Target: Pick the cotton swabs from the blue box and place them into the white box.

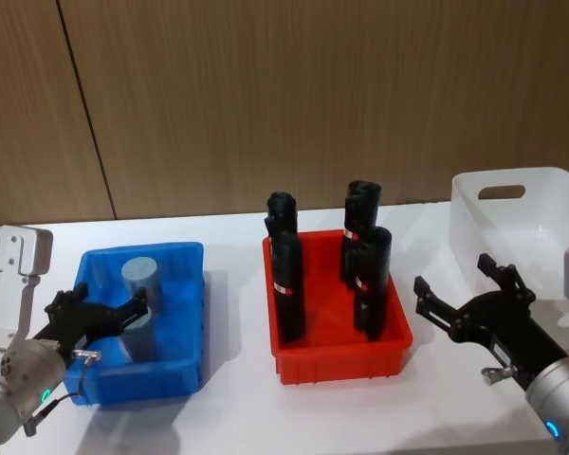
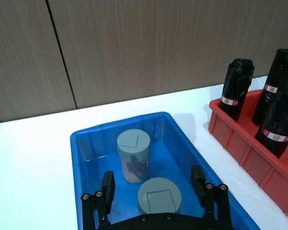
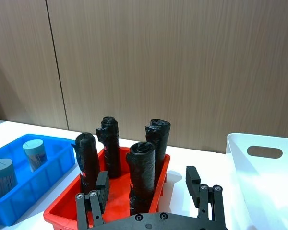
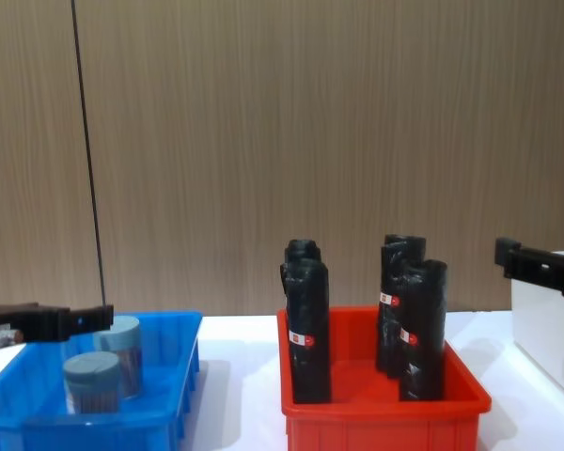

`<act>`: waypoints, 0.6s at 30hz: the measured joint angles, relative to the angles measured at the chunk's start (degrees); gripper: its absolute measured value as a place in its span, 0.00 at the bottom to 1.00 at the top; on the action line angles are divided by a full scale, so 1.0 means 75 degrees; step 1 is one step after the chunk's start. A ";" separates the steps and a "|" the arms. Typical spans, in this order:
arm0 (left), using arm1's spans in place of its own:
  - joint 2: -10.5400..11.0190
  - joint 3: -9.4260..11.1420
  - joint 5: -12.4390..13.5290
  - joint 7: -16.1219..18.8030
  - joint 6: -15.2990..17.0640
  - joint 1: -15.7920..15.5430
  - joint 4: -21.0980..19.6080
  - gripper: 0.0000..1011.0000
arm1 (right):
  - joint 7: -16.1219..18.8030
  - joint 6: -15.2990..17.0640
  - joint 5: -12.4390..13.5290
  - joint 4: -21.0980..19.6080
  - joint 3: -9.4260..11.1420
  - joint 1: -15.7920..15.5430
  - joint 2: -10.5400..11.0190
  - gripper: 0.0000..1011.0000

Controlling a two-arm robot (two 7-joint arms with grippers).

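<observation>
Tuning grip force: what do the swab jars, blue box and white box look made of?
Swab jars: likely clear plastic, sticks visible through the wall; matte grey-blue lids. Blue box: glossy plastic, shiny walls. White box: milky, probably semi-translucent plastic, smooth, moulded handle cut-out. Left end effector open over nearer jar.

Blue box [image 1: 147, 379], red bin [image 1: 346, 362], white box [image 1: 550, 204]

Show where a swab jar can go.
Bare: white box inside; the table strip between blue box and red bin, and before the red bin. Crowded: red bin of black rolls; blue box, two cotton swabs plus the open left tool; right tool hovers by white box.
</observation>
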 joint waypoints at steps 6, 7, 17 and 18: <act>0.0001 -0.0022 0.0000 -0.0336 0.0092 -0.0089 0.0281 0.99 | 0.0000 0.0000 0.0000 0.0000 0.0000 0.0000 0.0000 0.99; 0.0001 -0.0025 0.0003 -0.0393 0.0101 -0.0103 0.0330 0.99 | 0.0000 0.0000 0.0000 0.0000 0.0000 0.0000 0.0000 0.99; -0.0019 -0.0035 0.0053 -0.0988 0.0117 -0.0249 0.0823 0.99 | 0.0001 0.0000 0.0000 0.0000 0.0000 0.0000 0.0000 0.99; -0.0022 -0.0035 0.0069 -0.1075 0.0114 -0.0267 0.0881 0.99 | 0.0000 0.0000 0.0000 0.0000 0.0000 0.0000 0.0000 0.99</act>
